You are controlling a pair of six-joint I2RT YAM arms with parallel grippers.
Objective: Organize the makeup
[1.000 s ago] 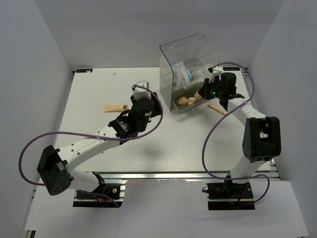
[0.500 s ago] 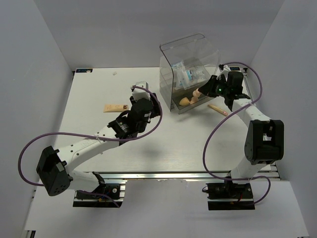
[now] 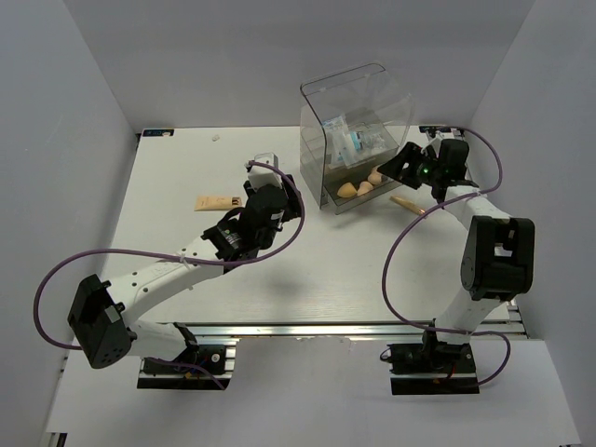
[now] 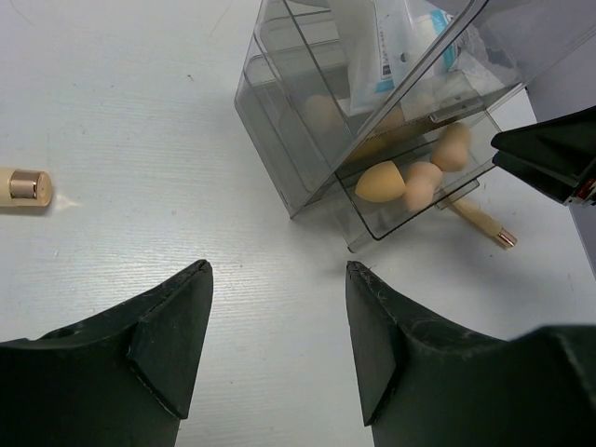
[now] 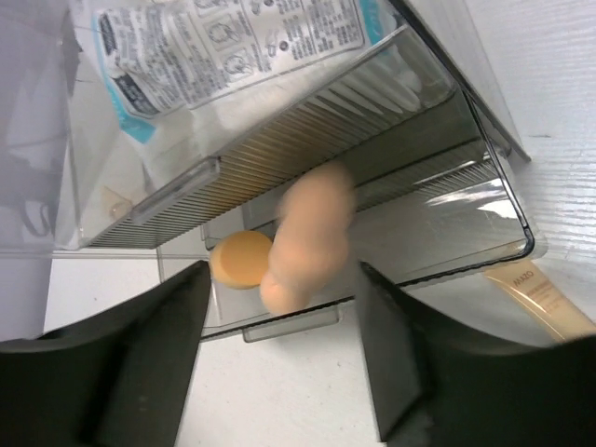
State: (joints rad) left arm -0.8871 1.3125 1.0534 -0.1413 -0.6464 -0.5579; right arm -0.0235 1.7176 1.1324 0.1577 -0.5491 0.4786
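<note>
R claw [image 3: 399, 166] spread, just beside drawer box [image 3: 315, 154].

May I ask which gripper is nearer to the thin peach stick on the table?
Right. The right gripper hovers just beyond the peach stick, beside the clear drawer box; the left gripper sits across the box.

The box [image 3: 358, 102] stood at the far edge, right of centre, its lower drawer [image 4: 400, 222] pulled out toward the near edge. Sponges [image 3: 358, 187] lay in that drawer, the packet [image 3: 352, 142] in the compartment above. The stick [image 3: 408, 204] lay just right of the drawer, the tube [image 3: 216, 202] well left of the box.
</note>
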